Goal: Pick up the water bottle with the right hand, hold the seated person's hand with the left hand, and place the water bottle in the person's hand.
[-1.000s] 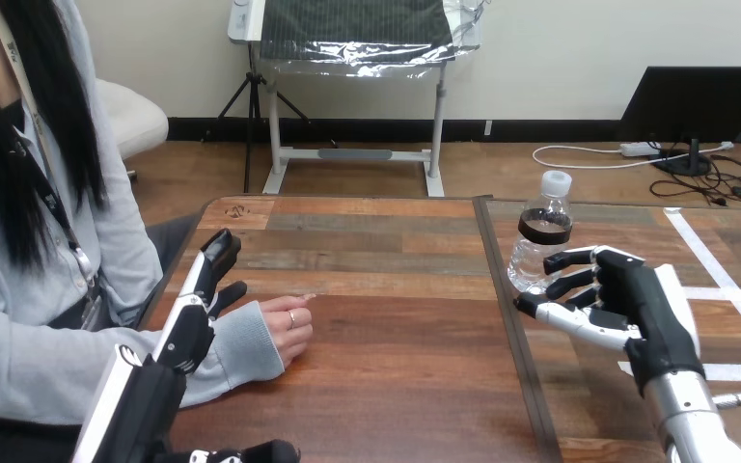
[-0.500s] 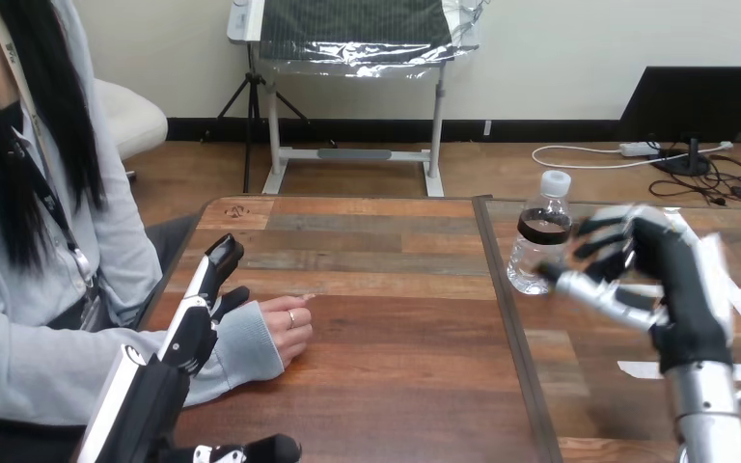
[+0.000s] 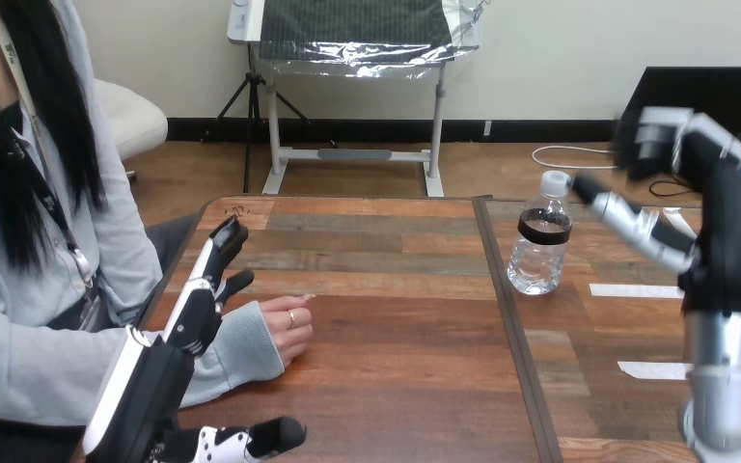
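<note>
Both hands are empty. The left hand point(image 3: 203, 299), fingers straight, hovers beside the person's hand point(image 3: 285, 328) near the table's point(image 3: 396, 376) left edge. The water bottle point(image 3: 540, 241) stands toward the far edge. The right hand point(image 3: 714, 207), fingers mostly curled, has risen clear of it, so the grasp is undone.

The head camera sits close behind the left hand point(image 3: 196, 313) and right hand point(image 3: 719, 193), facing down across the table point(image 3: 396, 386).
</note>
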